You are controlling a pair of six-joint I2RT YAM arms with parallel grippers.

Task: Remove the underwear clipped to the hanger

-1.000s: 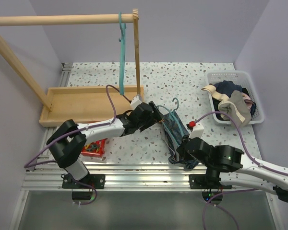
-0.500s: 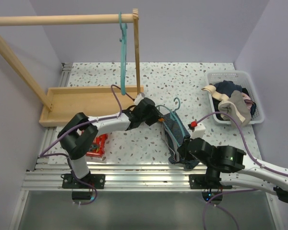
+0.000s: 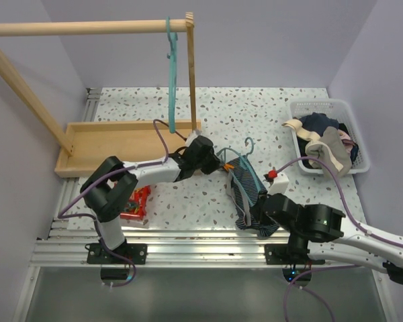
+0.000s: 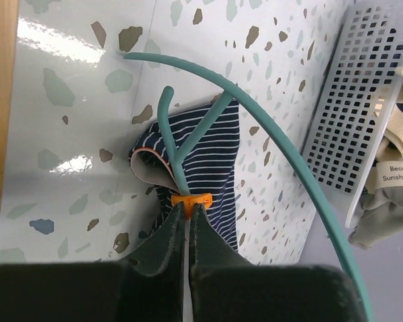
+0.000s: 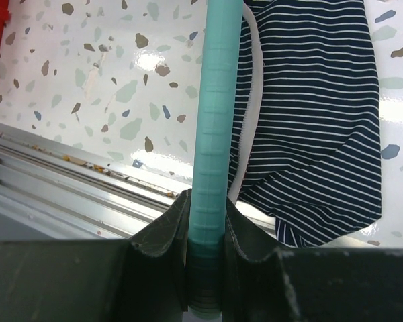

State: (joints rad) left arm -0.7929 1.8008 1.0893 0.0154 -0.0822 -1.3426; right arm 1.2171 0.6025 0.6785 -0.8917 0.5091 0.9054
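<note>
A dark navy underwear (image 3: 247,193) with thin pale stripes lies on the table near the front, clipped to a teal hanger (image 3: 239,156). In the left wrist view an orange clip (image 4: 191,199) sits on the hanger (image 4: 196,131) over the underwear (image 4: 213,155), and my left gripper (image 4: 189,208) is shut on that clip. My right gripper (image 5: 207,209) is shut on the hanger's straight bar (image 5: 216,114), with the striped underwear (image 5: 316,114) just to its right. In the top view my left gripper (image 3: 221,166) and right gripper (image 3: 258,219) hold opposite ends of the hanger.
A white basket (image 3: 351,166) of clothes stands at the right edge. A wooden tray (image 3: 114,127) and a wooden rack (image 3: 87,27) with a second teal hanger (image 3: 170,74) fill the back left. A red box (image 3: 136,204) sits by the left arm.
My left gripper has gone from open to shut on the orange clip, and its arm has shifted a little. The right arm has stayed put.
</note>
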